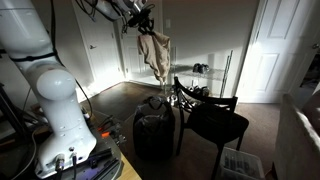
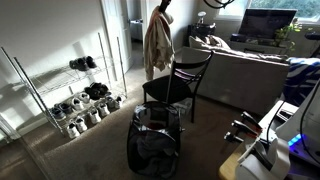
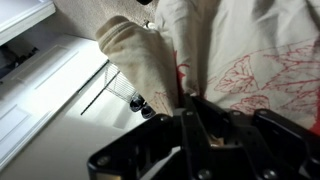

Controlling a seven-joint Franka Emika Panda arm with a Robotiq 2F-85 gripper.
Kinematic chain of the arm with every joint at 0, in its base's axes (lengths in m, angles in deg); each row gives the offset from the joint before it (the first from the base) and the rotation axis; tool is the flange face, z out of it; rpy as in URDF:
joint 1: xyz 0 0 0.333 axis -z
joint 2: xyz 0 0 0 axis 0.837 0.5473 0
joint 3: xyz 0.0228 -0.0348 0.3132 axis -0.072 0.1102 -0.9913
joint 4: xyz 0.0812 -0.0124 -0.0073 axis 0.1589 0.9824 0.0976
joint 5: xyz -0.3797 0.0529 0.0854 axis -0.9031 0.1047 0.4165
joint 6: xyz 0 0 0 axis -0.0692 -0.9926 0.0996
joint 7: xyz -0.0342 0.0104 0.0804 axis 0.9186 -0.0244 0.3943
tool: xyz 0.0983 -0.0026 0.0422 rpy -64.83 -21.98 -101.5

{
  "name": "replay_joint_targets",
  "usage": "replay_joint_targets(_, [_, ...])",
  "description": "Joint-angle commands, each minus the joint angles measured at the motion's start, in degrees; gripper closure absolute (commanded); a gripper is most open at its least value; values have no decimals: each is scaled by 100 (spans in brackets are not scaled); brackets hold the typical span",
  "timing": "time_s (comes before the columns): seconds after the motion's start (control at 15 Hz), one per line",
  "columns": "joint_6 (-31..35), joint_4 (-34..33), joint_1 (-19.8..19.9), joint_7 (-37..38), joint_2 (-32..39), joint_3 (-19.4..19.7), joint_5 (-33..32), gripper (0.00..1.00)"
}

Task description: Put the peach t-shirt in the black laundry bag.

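Gripper (image 1: pixel 143 19) clamped on peach t-shirt (image 1: pixel 154 52), which hangs long-axis vertical, high and roughly over black laundry bag (image 1: pixel 152 135) off the desk (image 2: pixel 240 168) corner.

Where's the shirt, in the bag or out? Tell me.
Out. The shirt hangs limp from the fingers, high above the bag.

Room was dim and murky, sunlight blew out the wall (image 2: pixel 50 45), rack (image 2: pixel 28 92) threw stripy shadows; wrist view was blurry.
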Motion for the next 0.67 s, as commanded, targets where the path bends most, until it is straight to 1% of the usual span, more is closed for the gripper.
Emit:
replay_joint_targets(0.0, [-189,-55,-138,-210,-14,90,4,98])
replay_joint_targets(0.13, [-265,-61,-138,-33,-23,87,-72,98])
replay_joint_targets(0.2, [-255,-35,-143,-41,-44,101,-88,68])
replay_joint_targets(0.27, [-289,-21,-156,-77,-67,111,-22,67])
replay_joint_targets(0.4, [-314,-1,-174,-140,-90,127,59,56])
replay_joint_targets(0.47, [-331,-123,-161,-267,13,169,121,48])
replay_joint_targets(0.6, [-373,-147,-160,-289,18,201,175,35])
